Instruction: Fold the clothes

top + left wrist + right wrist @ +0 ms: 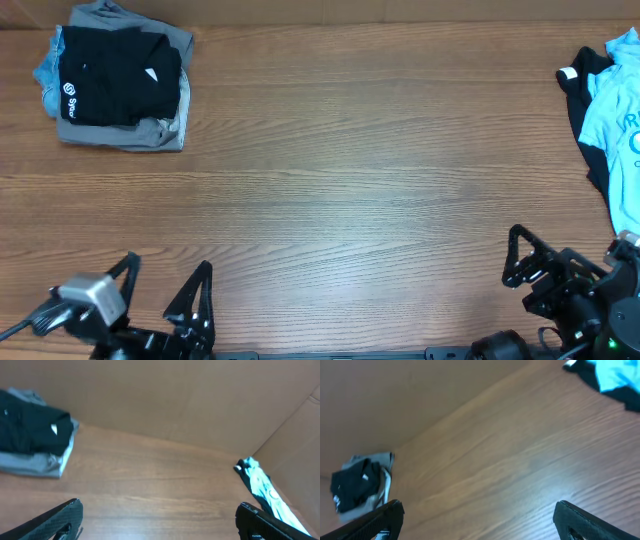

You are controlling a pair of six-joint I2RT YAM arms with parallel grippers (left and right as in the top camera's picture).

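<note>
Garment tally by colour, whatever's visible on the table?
Black: 2, the folded black tee top left, and the black garment at the right edge
Grey: 1, the grey garment under the folded tee
Blue: 1, the blue piece at that stack's left side
Light blue: 1, the light blue tee at the right edge
Total: 5 visible; any hidden beneath can't be counted.

Overhead straight down; both wrist views low across table (shared)

Folded black T-shirt atop folded grey garment, far-left corner, crumpled light-blue shirt at right edge
</note>
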